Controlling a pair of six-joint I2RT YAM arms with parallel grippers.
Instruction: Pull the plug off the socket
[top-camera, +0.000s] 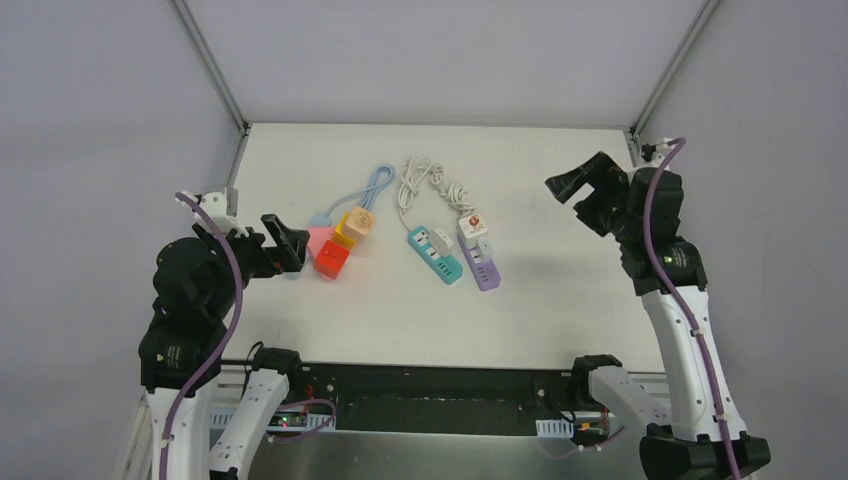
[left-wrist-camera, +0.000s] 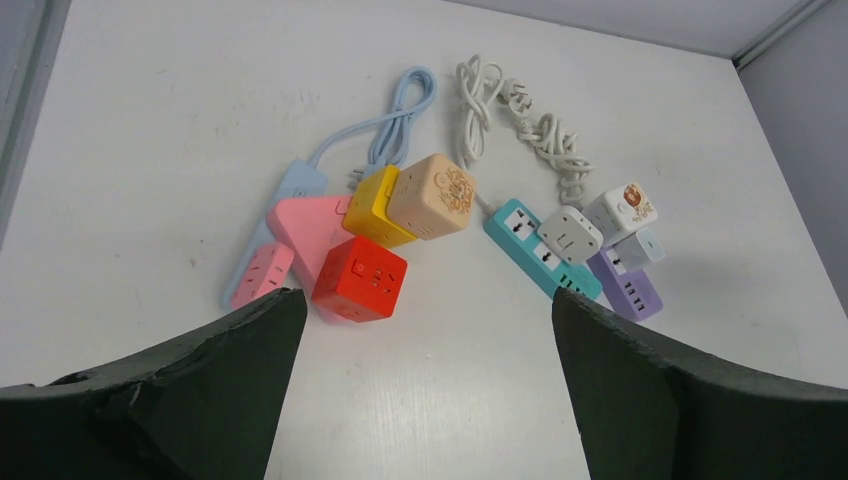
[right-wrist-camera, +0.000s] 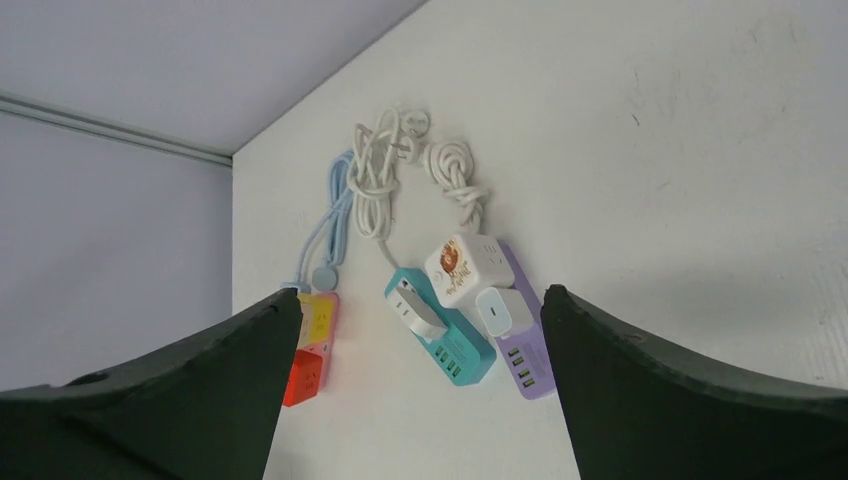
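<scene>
Nothing pulled yet, folks: every block plug on the table (top-camera: 560, 300) sits in its socket. Centre stage, the teal power strip (top-camera: 440, 257) lies just beside the purple power strip (top-camera: 483, 270), the teal one with a plug seated at its middle, the purple one with a plug at its far end. The plain white block (top-camera: 421, 238) is on the teal one, the white block with the orange sticker (top-camera: 472, 227) is on the purple one, and a smaller pale plug (left-wrist-camera: 640, 246) sits right in front of it. Their white cords (top-camera: 430, 180) coil away toward the back. Over on the left, a pink power strip (top-camera: 318, 240) has a huddle of cubes on and around it: red cube (top-camera: 332, 260), yellow cube (top-camera: 347, 232) and tan cube (top-camera: 361, 220), all pressed together, with a blue cord (top-camera: 375, 185) looping behind. The left pincer (top-camera: 290, 250) hovers high above the table, to the left of the red cube, jaws spread wide, nothing between them. The right pincer (top-camera: 575, 183) hangs out on the right, well apart from the purple strip, likewise spread and empty. By my reckoning the task is at its very opening: no contact, no grip, no plug lifted. What's left is the lot: close in on a plug, pinch it, probably steady the strip with the other arm, and draw it clear. Which plug is the target, I cannot tell from here.
</scene>
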